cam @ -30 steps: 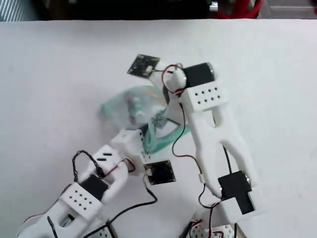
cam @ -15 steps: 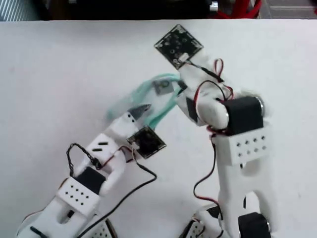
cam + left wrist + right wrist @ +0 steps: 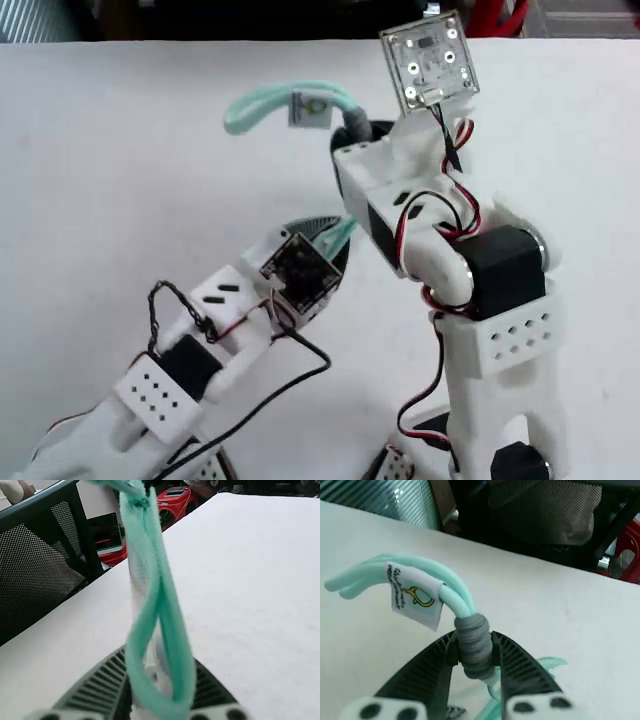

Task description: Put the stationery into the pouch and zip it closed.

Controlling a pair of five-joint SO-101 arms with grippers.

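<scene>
Covering most of the high view, the white table (image 3: 120,180) lies under both arms. The right arm (image 3: 490,300) stands at frame right, and its right gripper (image 3: 472,647) is at upper centre, jaws pinching the grey binding (image 3: 471,627) of a mint cord loop (image 3: 265,103) that juts toward upper left. The left arm (image 3: 190,370) enters from lower left. Its left gripper (image 3: 160,685) is at frame centre, jaws clamped on the mint edge of the pouch (image 3: 157,605), which sits between the two grippers. A white tag (image 3: 308,108) sits on the loop.
</scene>
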